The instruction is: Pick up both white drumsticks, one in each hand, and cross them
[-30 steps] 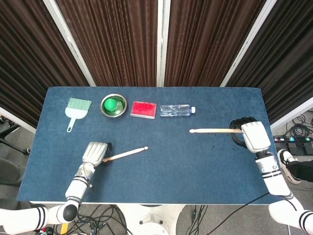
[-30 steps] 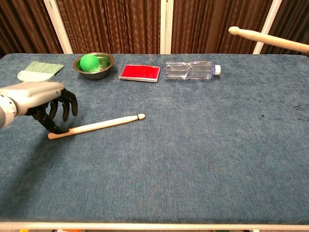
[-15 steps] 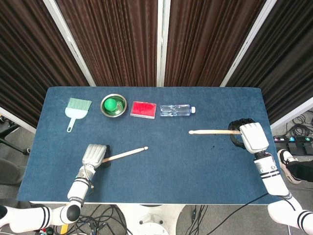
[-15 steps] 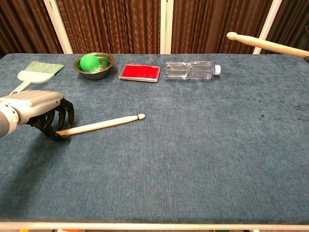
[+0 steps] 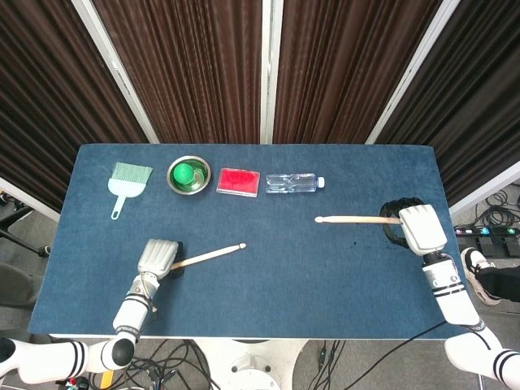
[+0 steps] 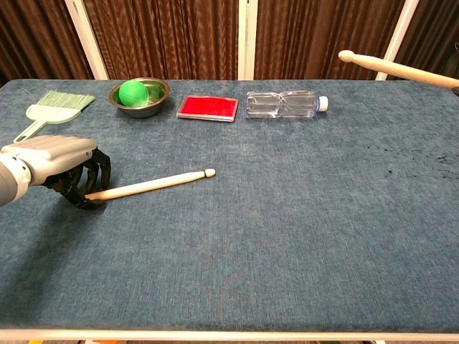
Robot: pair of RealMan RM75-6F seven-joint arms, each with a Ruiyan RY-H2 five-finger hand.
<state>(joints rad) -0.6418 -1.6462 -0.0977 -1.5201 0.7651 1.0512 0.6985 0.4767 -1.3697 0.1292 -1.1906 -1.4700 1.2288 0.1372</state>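
Observation:
One white drumstick (image 5: 213, 254) (image 6: 154, 184) lies on the blue table, its tip pointing right. My left hand (image 5: 158, 257) (image 6: 50, 161) sits at its butt end with the dark fingers (image 6: 90, 175) curled around it, hiding that end. The second drumstick (image 5: 353, 218) (image 6: 394, 67) is held above the table at the right, its tip pointing left. My right hand (image 5: 418, 227) grips its butt end. The chest view shows only that stick; the hand lies past the frame's right edge.
Along the back of the table (image 5: 268, 284) stand a green hand brush (image 5: 127, 180), a metal bowl (image 5: 175, 185) with a green ball (image 5: 187, 172), a red box (image 5: 239, 181) and a clear bottle (image 5: 294, 183) lying on its side.
My left hand has come down and curled its fingers over the butt end of the lying drumstick, which was exposed before. The right stick shifted only slightly.

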